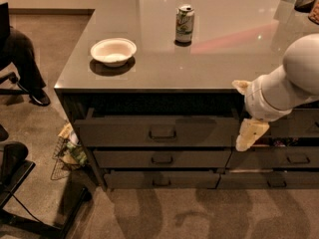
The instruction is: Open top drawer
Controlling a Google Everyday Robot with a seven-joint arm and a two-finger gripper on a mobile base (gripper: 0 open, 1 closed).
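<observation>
Mid-open: top drawer [119, 131] looks partly out, pincer [250, 135] off its right end, grip open. Next: reach handle [162, 132], pull straight.

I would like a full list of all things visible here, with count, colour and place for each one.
counter: one, grey, centre
bowl: one, white, on counter, left
can: one, green-white, on counter, further back
top drawer: one, dark grey, under counter edge, slightly open
lower drawers: four seen, grey, beneath
wire basket: one, floor, left of drawers
person's leg: one, dark, far left
arm: one, white, right edge
gripper: one, cream, at top drawer's right end
</observation>
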